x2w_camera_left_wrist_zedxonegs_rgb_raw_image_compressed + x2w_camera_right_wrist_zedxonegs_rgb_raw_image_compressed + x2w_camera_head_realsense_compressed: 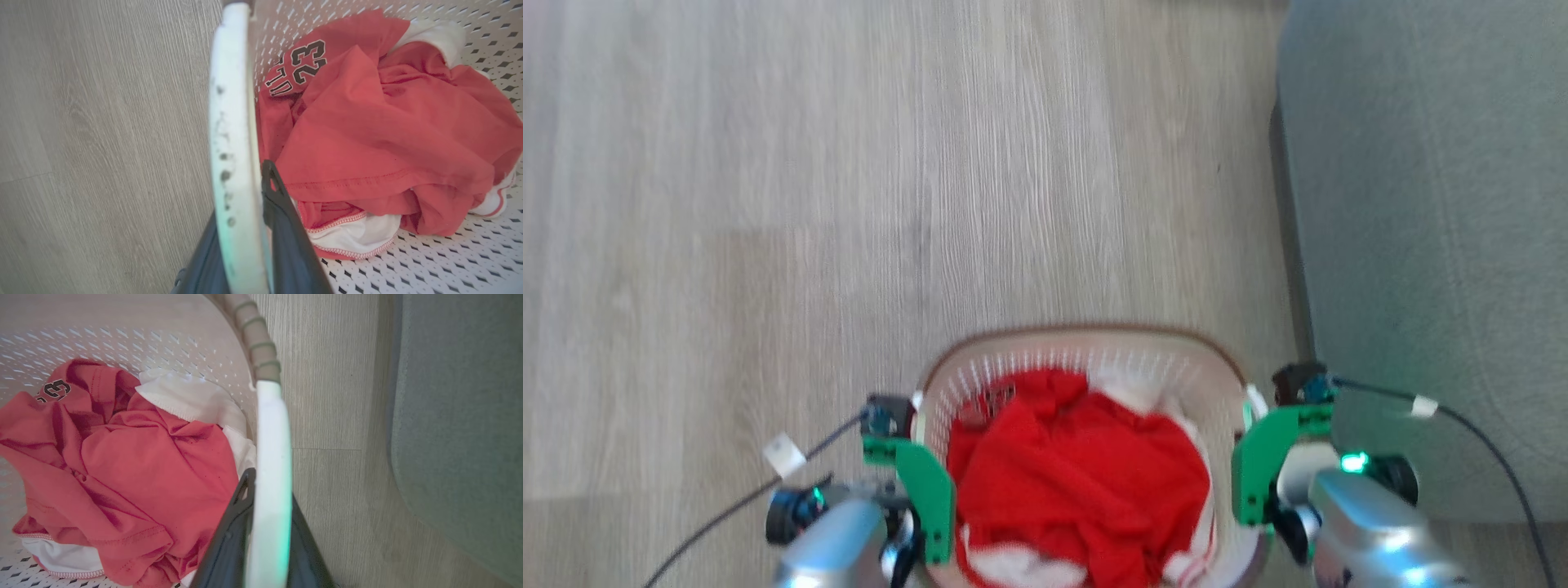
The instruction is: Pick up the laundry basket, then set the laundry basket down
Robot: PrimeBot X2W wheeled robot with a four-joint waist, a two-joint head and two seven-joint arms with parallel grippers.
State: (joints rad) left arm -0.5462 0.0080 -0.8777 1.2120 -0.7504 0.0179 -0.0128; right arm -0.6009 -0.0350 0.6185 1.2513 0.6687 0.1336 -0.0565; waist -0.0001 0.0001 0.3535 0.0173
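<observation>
Lower centre of head view: laundry basket [1086, 347] holding red clothes [1078, 482]. Left tool [241, 196] clenched on white handle [229, 102]; right tool [269, 490] clenched on opposite handle [271, 428].

The left forearm [837, 543] and right forearm [1376, 535] reach forward in parallel. The left gripper [241, 192] and right gripper [269, 486] each pinch 2 dark fingers [286, 245] onto opposite handles of the laundry basket [1086, 333].

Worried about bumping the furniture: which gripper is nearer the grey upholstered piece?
Right. The right gripper grips the laundry basket by the handle on the side next to the grey upholstered piece. The left gripper grips the opposite handle, with the whole basket between.
</observation>
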